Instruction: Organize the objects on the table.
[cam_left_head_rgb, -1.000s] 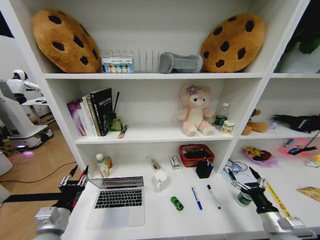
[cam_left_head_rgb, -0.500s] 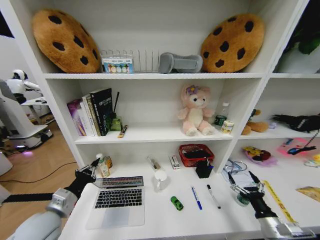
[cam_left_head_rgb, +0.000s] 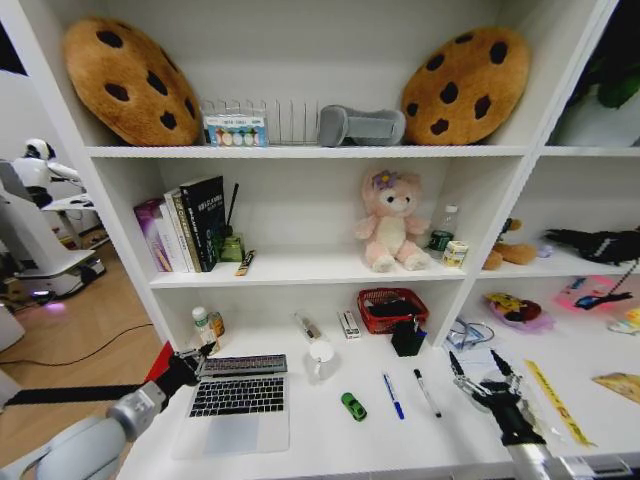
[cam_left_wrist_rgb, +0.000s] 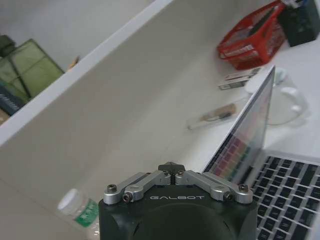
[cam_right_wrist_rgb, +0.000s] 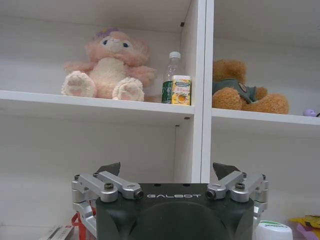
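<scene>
Head view: laptop (cam_left_head_rgb: 236, 398) open on counter (cam_left_head_rgb: 330, 440) at 7 o'clock. Left pincer (cam_left_head_rgb: 192, 361) at the screen's left edge, fingers together, gripping nothing. Green car (cam_left_head_rgb: 353, 406), blue pen (cam_left_head_rgb: 393, 395) and black pen (cam_left_head_rgb: 427, 393) lie in a row at 6 o'clock. Right pincer (cam_left_head_rgb: 480, 378) spread wide at 4 o'clock, over the green-lidded can (cam_left_head_rgb: 485, 395); no contact discernible. Ruler (cam_left_head_rgb: 556, 402) just beside it, toward 3 o'clock.

Left wrist view: left pincer (cam_left_wrist_rgb: 171, 167) tips meet, empty; laptop screen (cam_left_wrist_rgb: 248, 140) just beside.

Right wrist view: right pincer (cam_right_wrist_rgb: 170, 170) wide open, empty; can lid (cam_right_wrist_rgb: 273, 230) near the housing.
</scene>
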